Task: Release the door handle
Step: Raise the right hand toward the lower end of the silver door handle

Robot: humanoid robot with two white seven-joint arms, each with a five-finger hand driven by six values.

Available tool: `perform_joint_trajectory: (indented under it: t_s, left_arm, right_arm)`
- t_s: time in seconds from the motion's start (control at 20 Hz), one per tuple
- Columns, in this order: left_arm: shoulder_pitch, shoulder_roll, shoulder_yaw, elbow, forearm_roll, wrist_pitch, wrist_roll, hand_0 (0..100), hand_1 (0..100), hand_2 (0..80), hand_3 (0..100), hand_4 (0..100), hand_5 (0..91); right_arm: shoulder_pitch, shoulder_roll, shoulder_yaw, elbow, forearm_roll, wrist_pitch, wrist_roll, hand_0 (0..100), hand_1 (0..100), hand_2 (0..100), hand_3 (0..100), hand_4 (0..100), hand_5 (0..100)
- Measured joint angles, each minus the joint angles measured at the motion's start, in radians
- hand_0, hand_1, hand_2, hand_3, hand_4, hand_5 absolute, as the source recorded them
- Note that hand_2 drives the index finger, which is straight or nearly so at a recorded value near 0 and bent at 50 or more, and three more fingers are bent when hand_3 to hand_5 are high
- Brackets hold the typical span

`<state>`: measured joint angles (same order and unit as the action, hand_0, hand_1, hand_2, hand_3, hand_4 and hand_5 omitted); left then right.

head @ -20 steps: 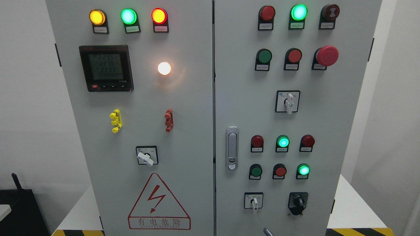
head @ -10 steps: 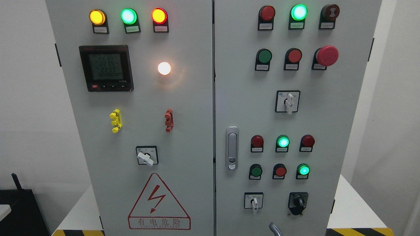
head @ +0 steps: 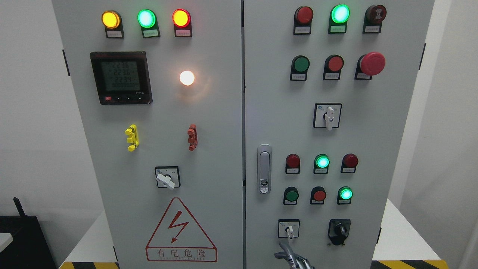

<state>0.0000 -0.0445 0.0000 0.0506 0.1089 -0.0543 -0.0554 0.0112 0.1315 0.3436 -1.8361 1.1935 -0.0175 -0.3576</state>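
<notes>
A: Fig. note, head view. What's changed vs. a sec ago?

B: The right hand (head: 294, 257) is rising into frame at the bottom edge, right of centre. One sec back only a fingertip shows there; half a sec back, a curved finger; now several metal fingers (head: 284, 247) plus part of the palm. Fingers are loosely spread and hold nothing.

A: And the door handle (head: 264, 169)?

B: It sits flush in its recess at the left edge of the right door (head: 377, 123), approx. mid-height, same as in both earlier views. The hand is well below it, just under the small white switch (head: 288, 229), w/ no contact. The seam between left door (head: 209, 112) and right door looks shut.

A: Meaning for the task?

B: Judged: the handle is already free, so the let-go step looks done or nearly so. The upward drift reads more like a reach than a retreat, but I can't tell the intent. Risk: fingers clipping that switch or the black knob (head: 339, 231) beside it.

A: Surface and room?

B: The grey cabinet (head: 224, 45) fills the view. Left door: lamps, lit meter (head: 120, 77), red warning triangle (head: 181, 231). Right door: buttons, incl. a red mushroom stop (head: 371, 63). It stands on a white floor (head: 401, 239) w/ yellow-black tape (head: 409, 264) along the front. Plain pale walls; a black box (head: 22, 239) sits lower left. Left arm isn't visible.
</notes>
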Motion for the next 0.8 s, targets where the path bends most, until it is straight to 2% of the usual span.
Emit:
perform_joint_trajectory:
  t_s: [0.25,0.35,0.65,0.8]
  left_arm:
    - [0.000,0.000,0.000,0.000,0.000,0.000,0.000,12,39,0.0,0,0,0.0]
    - [0.000,0.000,0.000,0.000,0.000,0.000,0.000,12,39,0.0,0,0,0.0]
    - [0.000,0.000,0.000,0.000,0.000,0.000,0.000,12,39,0.0,0,0,0.0]
    - [0.000,0.000,0.000,0.000,0.000,0.000,0.000,12,39,0.0,0,0,0.0]
  right_arm:
    - [-0.082,0.001,0.015,0.022,0.143,0.108,0.059,25,31,0,95,94,100]
    - [-0.110,0.002,0.019,0.031,0.177,0.132,0.079,25,31,0,100,94,100]
    - [-0.162,0.002,0.026,0.051,0.231,0.162,0.110,26,30,0,100,100,100]
    - [-0.185,0.003,0.027,0.059,0.241,0.180,0.142,27,29,0,100,95,100]
